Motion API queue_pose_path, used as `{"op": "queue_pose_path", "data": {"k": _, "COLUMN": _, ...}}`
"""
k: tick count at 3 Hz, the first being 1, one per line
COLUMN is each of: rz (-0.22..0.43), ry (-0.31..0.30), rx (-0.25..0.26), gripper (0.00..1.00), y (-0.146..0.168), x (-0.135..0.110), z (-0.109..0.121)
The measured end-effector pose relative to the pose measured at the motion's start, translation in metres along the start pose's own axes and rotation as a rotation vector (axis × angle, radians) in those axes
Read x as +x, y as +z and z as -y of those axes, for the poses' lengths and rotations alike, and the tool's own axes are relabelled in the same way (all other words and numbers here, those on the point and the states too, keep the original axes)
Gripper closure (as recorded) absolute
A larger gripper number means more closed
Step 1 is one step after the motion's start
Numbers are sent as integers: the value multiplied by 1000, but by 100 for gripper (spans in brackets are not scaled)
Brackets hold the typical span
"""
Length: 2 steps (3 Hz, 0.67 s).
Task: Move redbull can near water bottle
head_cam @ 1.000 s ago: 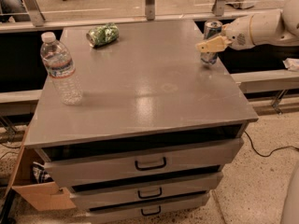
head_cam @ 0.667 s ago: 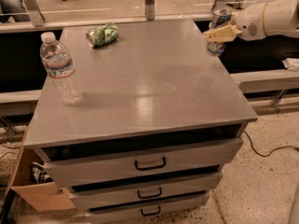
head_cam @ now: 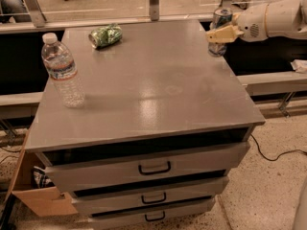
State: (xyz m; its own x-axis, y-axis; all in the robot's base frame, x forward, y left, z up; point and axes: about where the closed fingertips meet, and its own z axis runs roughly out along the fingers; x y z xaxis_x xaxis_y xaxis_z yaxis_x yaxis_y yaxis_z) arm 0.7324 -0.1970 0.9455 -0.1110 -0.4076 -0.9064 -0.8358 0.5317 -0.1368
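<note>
gripper [head_cam: 217, 36] at far right edge, fingers [head_cam: 225, 33] clamped mid-body on redbull can [head_cam: 222, 17]: probably light, stiff, slick; mid-body hold suits.

A grey cabinet top [head_cam: 158, 85] is seen, smooth and glossy, with drawers [head_cam: 153, 166] set below it. The gripper [head_cam: 218, 35] is placed at its far right edge, its fingers [head_cam: 226, 33] closed around the redbull can [head_cam: 221, 19], which is held upright. Whether the can's base touches the top cannot be told, though it seems slightly raised. Well apart from the fingers, across the top toward the far left, a green can [head_cam: 105, 35] is laid on its side. Even farther from the fingers, near the left edge and closer to the front, the water bottle [head_cam: 62, 71] is stood upright.
</note>
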Motion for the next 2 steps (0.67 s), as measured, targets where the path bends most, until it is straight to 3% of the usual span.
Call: {"op": "queue_pose_path", "data": {"k": 2, "rz": 113, "ry": -59, "rx": -199, "gripper": 100, "y": 66, "x": -55, "z": -74}}
